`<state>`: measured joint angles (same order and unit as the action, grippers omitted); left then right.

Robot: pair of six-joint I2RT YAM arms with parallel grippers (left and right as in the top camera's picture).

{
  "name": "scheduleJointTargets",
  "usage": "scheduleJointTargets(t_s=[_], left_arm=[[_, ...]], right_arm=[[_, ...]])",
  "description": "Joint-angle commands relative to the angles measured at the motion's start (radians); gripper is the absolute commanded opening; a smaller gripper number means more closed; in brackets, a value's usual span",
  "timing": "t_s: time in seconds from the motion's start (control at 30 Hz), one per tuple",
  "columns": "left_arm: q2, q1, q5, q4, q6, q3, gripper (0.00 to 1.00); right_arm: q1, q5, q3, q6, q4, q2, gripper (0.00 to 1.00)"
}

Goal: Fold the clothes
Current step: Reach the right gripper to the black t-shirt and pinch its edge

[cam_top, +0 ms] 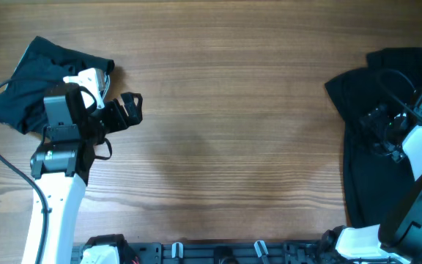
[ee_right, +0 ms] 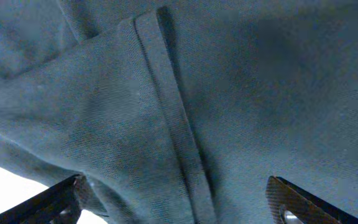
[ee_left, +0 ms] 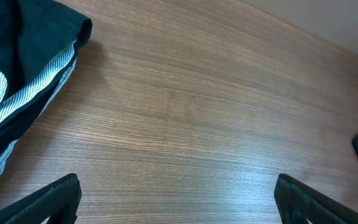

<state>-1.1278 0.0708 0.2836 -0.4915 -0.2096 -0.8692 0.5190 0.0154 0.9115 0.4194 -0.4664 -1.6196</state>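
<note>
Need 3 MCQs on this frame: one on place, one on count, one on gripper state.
1. Where does the striped-lined garment lie?
A) beside the left arm
B) table centre
C) under the right arm

2. How many dark garments are on the table?
A) one
B) two
C) four

3. The left gripper is:
A) shut on cloth
B) open and empty
C) out of view

Answers:
1 A: overhead shows it at the left end.
2 B: a second black garment lies at the right end.
3 B: its fingers are spread over bare wood.
</note>
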Motion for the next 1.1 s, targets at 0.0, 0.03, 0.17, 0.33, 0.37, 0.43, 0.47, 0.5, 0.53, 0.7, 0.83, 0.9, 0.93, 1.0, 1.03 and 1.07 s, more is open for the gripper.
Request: scheduleJointTargets(t_s=[0.0, 0.03, 0.17, 0.33, 0.37, 0.43, 0.47, 0.5, 0.53, 0.7, 0.83, 0.9, 0.93, 1.0, 1.03, 1.07], left_arm=[[0.000, -0.005, 0.012, 0.007, 0.016, -0.021, 1.00], [0.000, -0.005, 0.012, 0.005, 0.016, -0.021, 1.00], [0.000, -0.005, 0.011, 0.013, 0.016, -0.021, 1.00], [0.000, -0.005, 0.012, 0.009, 0.016, -0.021, 1.00], [0.000, -0.005, 0.012, 0.009, 0.016, -0.021, 1.00], [0.000, -0.005, 0.012, 0.009, 0.016, -0.021, 1.00], [0.000, -0.005, 0.012, 0.009, 0.016, -0.021, 1.00], [0.000, -0.005, 0.012, 0.009, 0.016, -0.021, 1.00], [0.000, -0.005, 0.012, 0.008, 0.016, -0.021, 1.00], [0.000, -0.005, 0.012, 0.009, 0.016, -0.021, 1.00], [0.000, -0.005, 0.012, 0.009, 0.016, -0.021, 1.00], [0.000, -0.005, 0.012, 0.008, 0.016, -0.021, 1.00], [0.000, -0.005, 0.012, 0.008, 0.016, -0.021, 1.00], [0.000, -0.005, 0.012, 0.008, 0.016, -0.021, 1.00], [0.000, -0.005, 0.012, 0.008, 0.016, -0.021, 1.00], [0.000, -0.005, 0.012, 0.008, 0.016, -0.021, 1.00]], right_arm=[[0.001, 0.031, 0.011, 0.040, -0.003, -0.011, 0.97], [0.001, 0.040, 0.011, 0.028, -0.006, -0.011, 0.97], [0.001, 0.099, 0.011, -0.020, -0.003, -0.011, 0.98], [0.001, 0.097, 0.011, -0.126, -0.008, -0.011, 0.98], [0.001, 0.097, 0.011, -0.129, -0.009, -0.011, 0.98], [0.001, 0.095, 0.011, -0.128, -0.007, -0.011, 0.98], [0.001, 0.091, 0.011, -0.129, -0.005, -0.011, 0.95], [0.001, 0.078, 0.011, -0.132, -0.007, -0.011, 0.90], [0.001, 0.066, 0.011, -0.132, -0.013, -0.011, 0.87], [0.001, 0.056, -0.031, -0.131, 0.003, -0.011, 0.66], [0.001, 0.048, -0.039, -0.132, 0.000, -0.011, 0.59], [0.001, 0.020, -0.047, -0.131, -0.014, -0.011, 0.61], [0.001, 0.018, -0.056, -0.130, -0.004, -0.011, 0.61], [0.001, 0.018, -0.074, -0.128, 0.020, -0.011, 0.60], [0.001, 0.019, -0.086, -0.127, 0.029, -0.011, 0.56], [0.001, 0.023, -0.099, -0.128, 0.038, -0.011, 0.53]])
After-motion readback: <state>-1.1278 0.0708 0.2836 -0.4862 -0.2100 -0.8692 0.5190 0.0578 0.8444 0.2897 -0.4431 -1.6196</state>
